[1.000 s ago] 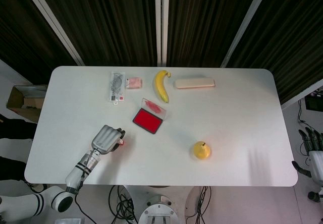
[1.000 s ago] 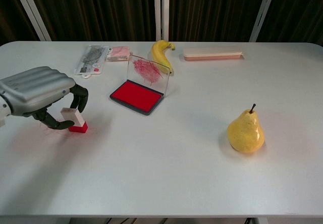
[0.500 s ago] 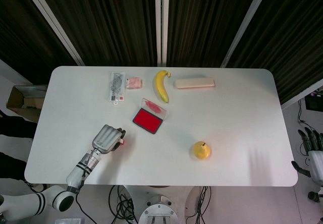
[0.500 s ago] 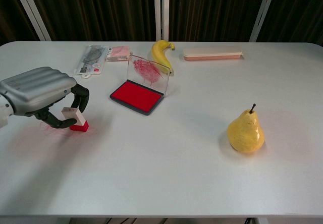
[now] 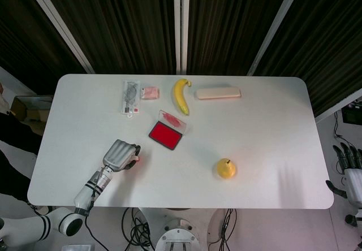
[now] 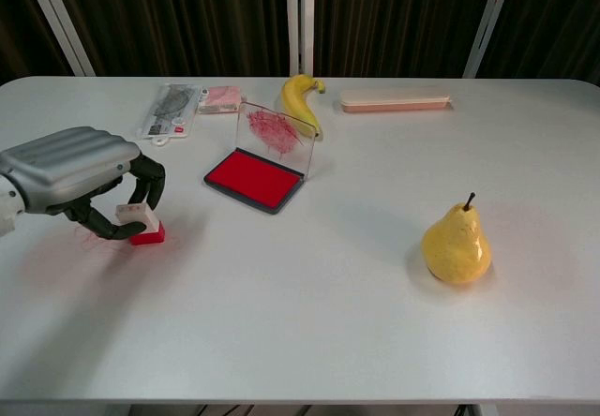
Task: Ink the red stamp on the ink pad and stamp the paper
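Chest view shows the left robot hand (image 6: 80,180) curled around the red stamp (image 6: 141,226) resting on the counter (image 6: 309,322) near the open ink pad (image 6: 254,179), a shallow fingertip hold that may let it tip when lifted.

left hand (image 6: 80,177): I saw a brushed, silver metallic shell with ridged knuckles and black, matt fingers (image 6: 150,180).
red stamp (image 6: 141,226): to me it looked like glossy red plastic below and a white plastic top.
ink pad (image 6: 255,178): I noted a dull, felt-like red surface in a dark plastic tray, its clear hard lid smeared with red ink.
table (image 6: 328,322): it looked smooth, white and faintly sheeny from my feed.
pear (image 6: 457,245): yellow, speckled skin with a soft shine.
banana (image 6: 299,102): smooth, waxy yellow peel.
packet (image 6: 170,111): clear, glossy plastic wrap.
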Tool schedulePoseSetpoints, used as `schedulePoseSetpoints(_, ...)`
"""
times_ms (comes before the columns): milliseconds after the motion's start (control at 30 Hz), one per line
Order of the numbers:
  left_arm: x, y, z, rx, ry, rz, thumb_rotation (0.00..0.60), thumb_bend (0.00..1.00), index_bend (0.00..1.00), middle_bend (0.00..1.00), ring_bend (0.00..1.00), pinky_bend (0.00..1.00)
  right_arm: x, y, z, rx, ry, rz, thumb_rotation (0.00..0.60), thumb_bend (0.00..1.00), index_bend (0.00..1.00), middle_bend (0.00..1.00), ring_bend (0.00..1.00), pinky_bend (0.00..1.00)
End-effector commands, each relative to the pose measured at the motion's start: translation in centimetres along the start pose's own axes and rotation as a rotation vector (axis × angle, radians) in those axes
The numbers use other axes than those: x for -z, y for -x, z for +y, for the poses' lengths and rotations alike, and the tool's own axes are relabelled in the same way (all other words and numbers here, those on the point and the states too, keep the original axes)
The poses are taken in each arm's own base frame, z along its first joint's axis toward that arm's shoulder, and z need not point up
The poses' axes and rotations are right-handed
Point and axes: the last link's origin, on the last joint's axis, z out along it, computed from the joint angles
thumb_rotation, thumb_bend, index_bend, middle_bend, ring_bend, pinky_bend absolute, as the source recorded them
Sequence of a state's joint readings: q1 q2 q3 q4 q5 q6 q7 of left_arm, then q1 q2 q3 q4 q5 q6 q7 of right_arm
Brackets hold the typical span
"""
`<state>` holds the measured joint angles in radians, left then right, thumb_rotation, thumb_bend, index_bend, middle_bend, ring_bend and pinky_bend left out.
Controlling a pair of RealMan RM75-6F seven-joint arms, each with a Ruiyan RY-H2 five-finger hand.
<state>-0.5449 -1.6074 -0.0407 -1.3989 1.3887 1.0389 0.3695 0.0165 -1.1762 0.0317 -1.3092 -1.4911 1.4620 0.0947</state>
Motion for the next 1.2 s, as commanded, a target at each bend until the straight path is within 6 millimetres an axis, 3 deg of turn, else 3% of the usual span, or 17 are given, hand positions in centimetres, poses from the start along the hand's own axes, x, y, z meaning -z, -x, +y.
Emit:
schedulePoseSetpoints(33, -0.3, -0.3, -0.4, 0.038, -0.01, -0.001, 0.6, 0.34, 0.57, 0.62, 0.93, 1.0, 0.0, 0.0, 0.0, 0.001, 0.0, 0.001, 0.6, 0.11, 0.0, 0.0, 0.0, 0.0)
schedulePoseSetpoints(367, -1.0, -2.6, -0.9, 0.125, -0.013, 0.042, 0.6, 0.37, 0.59, 0.64, 0.93, 1.0, -0.1, -0.1, -0.3, 0.002, -0.004, -0.001, 0.6, 0.11, 0.0, 0.0, 0.0, 0.0)
schedulePoseSetpoints(500, -2.3, -4.2, -0.6, 0.149, 0.012, 0.051, 0.6, 0.37, 0.6, 0.64, 0.93, 1.0, -0.2, -0.2, -0.3, 0.006, -0.006, 0.002, 0.6, 0.11, 0.0, 0.0, 0.0, 0.0)
schedulePoseSetpoints(667, -5.1, -6.3, 1.1, 0.187, 0.064, 0.073, 0.6, 0.37, 0.6, 0.64, 0.93, 1.0, -0.1, -0.2, -0.4, 0.004, -0.002, 0.002, 0.6, 0.11, 0.0, 0.0, 0.0, 0.0)
schedulePoseSetpoints(867, -8.9, -7.3, 3.4, 0.224, 0.108, 0.09, 0.6, 0.37, 0.59, 0.64, 0.93, 1.0, 0.1, -0.4, -0.2, 0.007, 0.008, 0.006, 0.6, 0.11, 0.0, 0.0, 0.0, 0.0)
schedulePoseSetpoints(1200, -14.0, -6.1, 5.8, 0.26, 0.106, 0.029, 0.6, 0.37, 0.59, 0.64, 0.93, 1.0, 0.3, -0.8, 0.3, 0.005, 0.022, 0.016, 0.6, 0.11, 0.0, 0.0, 0.0, 0.0)
